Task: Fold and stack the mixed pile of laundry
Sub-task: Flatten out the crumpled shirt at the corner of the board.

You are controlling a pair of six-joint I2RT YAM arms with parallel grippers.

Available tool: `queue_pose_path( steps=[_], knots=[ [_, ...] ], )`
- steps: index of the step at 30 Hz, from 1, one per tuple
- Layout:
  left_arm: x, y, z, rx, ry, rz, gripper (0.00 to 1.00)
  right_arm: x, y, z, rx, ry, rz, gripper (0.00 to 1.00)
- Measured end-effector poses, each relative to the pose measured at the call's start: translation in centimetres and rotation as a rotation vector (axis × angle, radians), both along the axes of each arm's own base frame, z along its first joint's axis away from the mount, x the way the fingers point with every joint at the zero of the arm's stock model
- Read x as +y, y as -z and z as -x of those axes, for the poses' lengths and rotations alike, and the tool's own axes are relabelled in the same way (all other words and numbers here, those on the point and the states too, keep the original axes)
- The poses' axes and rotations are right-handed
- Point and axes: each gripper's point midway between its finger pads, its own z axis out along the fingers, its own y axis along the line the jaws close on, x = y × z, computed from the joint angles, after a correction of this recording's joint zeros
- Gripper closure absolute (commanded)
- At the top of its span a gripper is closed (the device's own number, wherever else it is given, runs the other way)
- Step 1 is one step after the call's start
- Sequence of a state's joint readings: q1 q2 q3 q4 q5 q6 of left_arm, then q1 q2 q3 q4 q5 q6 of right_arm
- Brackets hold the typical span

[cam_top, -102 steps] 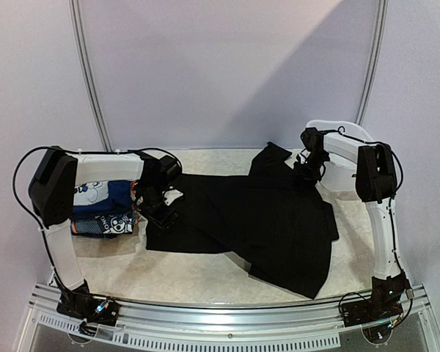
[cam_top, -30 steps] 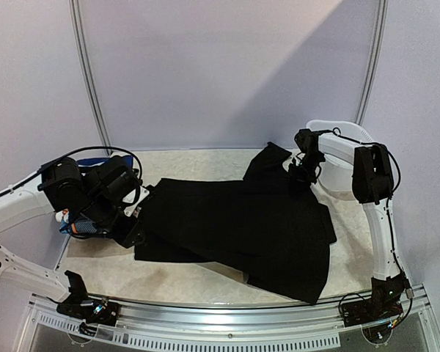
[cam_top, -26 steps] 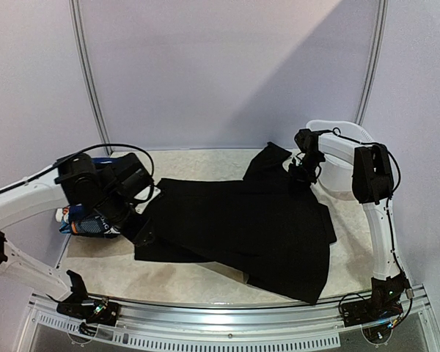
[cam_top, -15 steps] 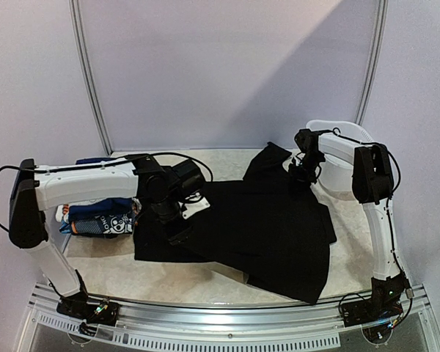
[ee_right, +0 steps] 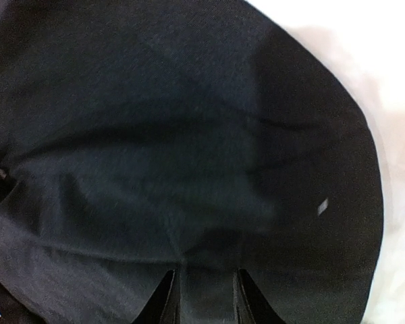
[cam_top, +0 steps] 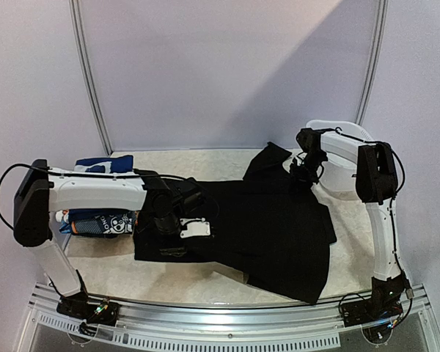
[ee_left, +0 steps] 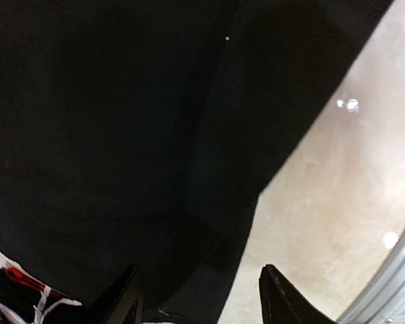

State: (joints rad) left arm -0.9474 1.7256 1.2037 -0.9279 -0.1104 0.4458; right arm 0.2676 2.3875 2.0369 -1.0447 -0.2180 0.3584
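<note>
The large black garment lies spread over the middle of the table. My left gripper hangs over its left part, near the front hem. In the left wrist view the left gripper is open, with black cloth lying under it and nothing pinched between the fingers. My right gripper is at the garment's far right corner. In the right wrist view the right gripper is part open just above the black cloth. A blue cartoon-print piece and a navy blue piece sit at the left.
A white tub stands at the back right, just behind the right gripper. Beige table top shows in front of the garment, up to the metal front rail. The left arm's long link reaches across above the folded pieces.
My left arm has swung from the table's left edge to the right, over the black garment, and its jaws have closed a little. The right gripper has stayed put, part open over the cloth.
</note>
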Motion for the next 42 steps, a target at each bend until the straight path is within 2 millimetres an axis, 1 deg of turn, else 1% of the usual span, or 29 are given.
queue_pose_path(
  steps=[2,5,7,9,10,11,12,14,16,20,23,26,29,31,33,34,37,39,42],
  knots=[
    [0.0,0.8,-0.3,-0.013,0.022,-0.012,0.44,0.0,-0.6,0.4,-0.002,0.0,-0.005,0.73],
    [0.0,2.2,-0.8,-0.036,0.044,-0.031,0.5,0.1,-1.7,1.0,-0.008,0.0,-0.018,0.73],
    [0.0,2.9,-1.2,-0.053,0.058,-0.045,0.6,0.4,-2.7,1.6,-0.016,-0.006,-0.036,0.73],
    [-0.1,3.2,-1.7,-0.071,0.062,-0.051,0.73,1.1,-3.4,2.2,-0.025,-0.014,-0.058,0.72],
    [-0.2,3.4,-2.0,-0.082,0.071,-0.054,0.81,1.7,-3.9,2.7,-0.03,-0.022,-0.073,0.73],
    [-0.3,3.5,-2.1,-0.084,0.072,-0.056,0.86,2.5,-4.4,3.2,-0.039,-0.033,-0.089,0.73],
    [-0.3,3.6,-2.2,-0.089,0.075,-0.061,0.91,3.2,-4.7,3.6,-0.043,-0.044,-0.102,0.73],
    [-0.3,3.7,-2.4,-0.096,0.067,-0.066,0.99,5.5,-5.4,4.8,-0.052,-0.079,-0.139,0.73],
    [-0.2,3.7,-2.5,-0.102,0.072,-0.073,1.0,8.0,-5.7,5.9,-0.057,-0.12,-0.171,0.73],
    [0.0,3.3,-2.5,-0.11,0.07,-0.082,1.0,12.1,-5.6,8.0,-0.049,-0.185,-0.216,0.74],
    [0.1,2.4,-2.0,-0.12,0.076,-0.088,1.0,13.7,-5.6,8.4,-0.047,-0.197,-0.247,0.76],
    [-0.2,0.9,-1.0,-0.134,0.087,-0.087,1.0,14.1,-4.7,7.9,-0.039,-0.172,-0.261,0.76],
    [-0.8,-0.3,0.5,-0.127,0.094,-0.087,1.0,13.9,-2.6,7.6,-0.004,-0.148,-0.248,0.76],
    [-1.2,-0.8,2.0,-0.106,0.097,-0.093,1.0,13.9,-1.1,7.4,0.02,-0.14,-0.236,0.76],
    [-1.4,-0.9,3.4,-0.086,0.101,-0.103,1.0,13.8,0.5,7.2,0.043,-0.133,-0.216,0.76],
    [-1.5,-0.9,4.2,-0.071,0.103,-0.11,1.0,13.8,0.9,7.1,0.053,-0.133,-0.216,0.77],
    [-1.4,-0.8,6.9,-0.015,0.093,-0.135,1.0,13.9,0.8,6.1,0.039,-0.125,-0.214,0.77],
    [-1.3,-0.6,8.2,0.023,0.072,-0.154,1.0,13.8,1.0,5.6,0.037,-0.12,-0.213,0.77],
    [-0.7,0.2,9.8,0.073,0.027,-0.2,0.94,13.7,1.0,5.0,0.039,-0.108,-0.217,0.77]
  ],
)
